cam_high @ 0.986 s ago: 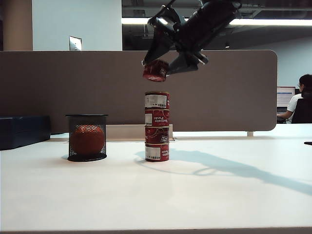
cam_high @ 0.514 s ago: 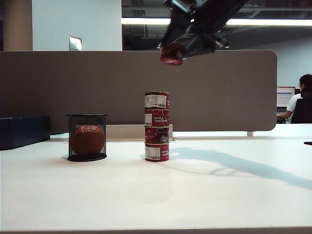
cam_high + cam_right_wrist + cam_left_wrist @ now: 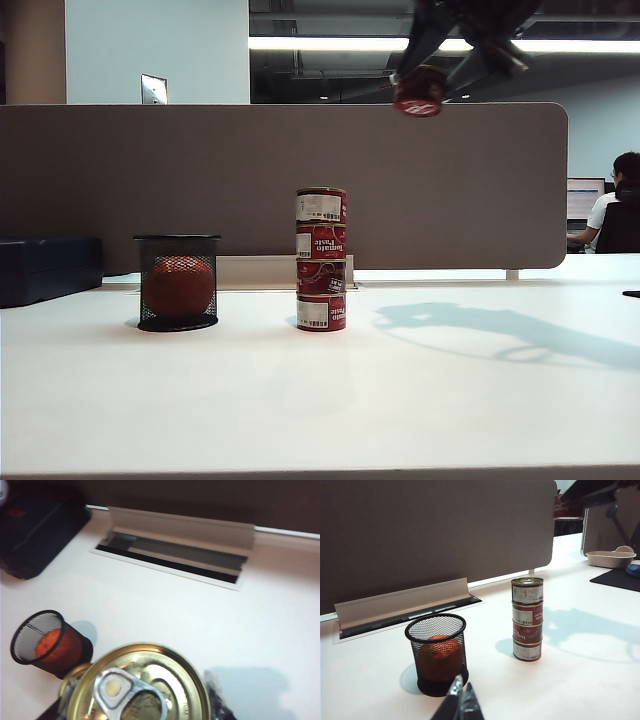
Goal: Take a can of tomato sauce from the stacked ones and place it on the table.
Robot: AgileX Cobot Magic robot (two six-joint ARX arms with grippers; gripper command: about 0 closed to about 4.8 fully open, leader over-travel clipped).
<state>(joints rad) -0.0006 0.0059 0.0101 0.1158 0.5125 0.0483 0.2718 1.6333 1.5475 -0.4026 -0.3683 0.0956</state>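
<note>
Can of tomato sauce (image 3: 420, 92): held high in the air at about 1 o'clock from the stack in the exterior view, level with the top edge of the grey-brown partition (image 3: 200, 180), well clear of everything below.
Right gripper (image 3: 447, 72): pinching the can between its jaws, blurred at the top of the exterior view; in the right wrist view the can's gold pull-tab lid (image 3: 137, 687) fills the foreground.
Can's axis: short and squat, tilted, one flat end turned partly toward the exterior camera rather than straight up.
Key relation: bare table (image 3: 480, 400) lies at about 6 o'clock from the held can, right of the stack; I judge the can is still being carried further right and up, not lowered there.
Stacked ones (image 3: 321, 259): four tins standing straight, untouched, near the table's middle.
Mesh cup (image 3: 178, 282): at 9 o'clock from the stack, orange ball inside, well apart.
Left gripper (image 3: 459, 705): low by the mesh cup, far from the can; only its tips show, pressed close, shut on nothing.
Nearer arm: right.
</note>
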